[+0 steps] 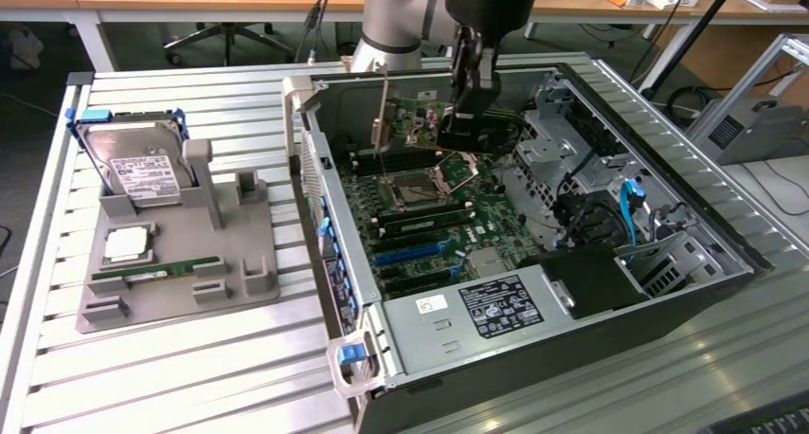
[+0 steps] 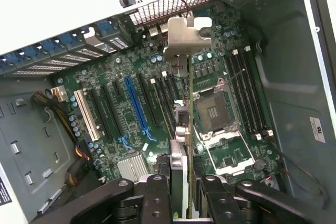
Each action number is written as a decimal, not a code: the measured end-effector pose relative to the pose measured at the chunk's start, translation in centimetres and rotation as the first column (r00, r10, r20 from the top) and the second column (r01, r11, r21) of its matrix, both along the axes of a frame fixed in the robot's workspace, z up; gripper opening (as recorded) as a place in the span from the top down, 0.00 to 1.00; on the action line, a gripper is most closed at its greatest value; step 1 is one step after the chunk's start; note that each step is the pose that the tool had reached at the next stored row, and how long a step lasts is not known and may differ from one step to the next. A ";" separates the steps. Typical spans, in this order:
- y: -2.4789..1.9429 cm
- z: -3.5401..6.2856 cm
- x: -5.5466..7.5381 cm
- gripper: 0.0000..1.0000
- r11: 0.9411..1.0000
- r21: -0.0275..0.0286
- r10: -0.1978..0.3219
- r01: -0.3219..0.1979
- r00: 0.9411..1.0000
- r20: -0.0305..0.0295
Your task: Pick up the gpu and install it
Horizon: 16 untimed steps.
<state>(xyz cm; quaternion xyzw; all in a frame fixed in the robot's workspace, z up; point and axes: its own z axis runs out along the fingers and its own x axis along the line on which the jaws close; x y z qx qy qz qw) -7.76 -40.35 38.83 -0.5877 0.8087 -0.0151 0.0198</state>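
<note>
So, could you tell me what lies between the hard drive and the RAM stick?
In the exterior view, a square silver chip sits between the hard drive and the RAM stick.

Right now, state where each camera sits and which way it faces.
Exterior view: high off the arm, angled down into the open computer case; the arm and gripper show at the far side.
Wrist view: on the wrist, looking past the gripper down at the motherboard; its fingers show.
Shared: the gripper, the gpu it clamps, the motherboard.
</note>
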 end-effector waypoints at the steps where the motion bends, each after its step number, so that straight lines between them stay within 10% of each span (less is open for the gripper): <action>1: 0.00 0.00 0.0 0.73 1.000 0.000 0.002 -0.002 1.000 0.000; 16: 0.00 -0.02 0.0 0.73 0.999 0.000 0.036 -0.036 0.999 0.000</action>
